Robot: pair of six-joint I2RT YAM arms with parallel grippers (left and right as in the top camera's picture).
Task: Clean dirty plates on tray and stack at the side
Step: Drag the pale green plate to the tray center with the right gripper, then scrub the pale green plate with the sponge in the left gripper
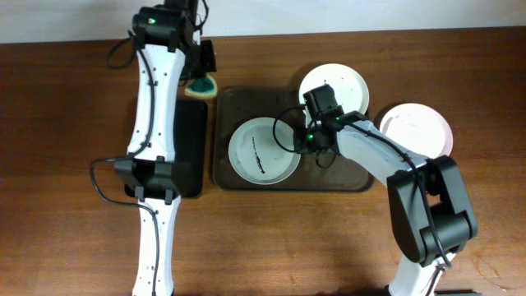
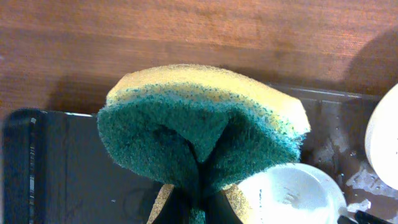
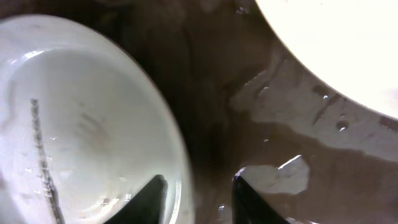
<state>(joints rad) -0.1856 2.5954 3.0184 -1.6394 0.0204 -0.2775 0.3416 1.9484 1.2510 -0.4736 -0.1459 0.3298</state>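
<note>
At the right pincer (image 3: 199, 183): parted, gripping nothing, astride the right rim of the streaked plate (image 1: 263, 152), one finger inside, one over the wet brown tray (image 1: 226, 179). Bare tray floor just right of that rim. Beyond, a plain round white plate (image 1: 345, 80) overlapping the tray's far rim. A third plate (image 1: 419, 127) off right on the wooden bench (image 1: 66, 123). Farthest, left pincer (image 2: 199, 210) clenched on a folded yellow-and-green sponge (image 2: 199, 124).

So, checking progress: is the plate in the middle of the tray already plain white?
No, the middle plate shows a thin black streak on its inside.
</note>
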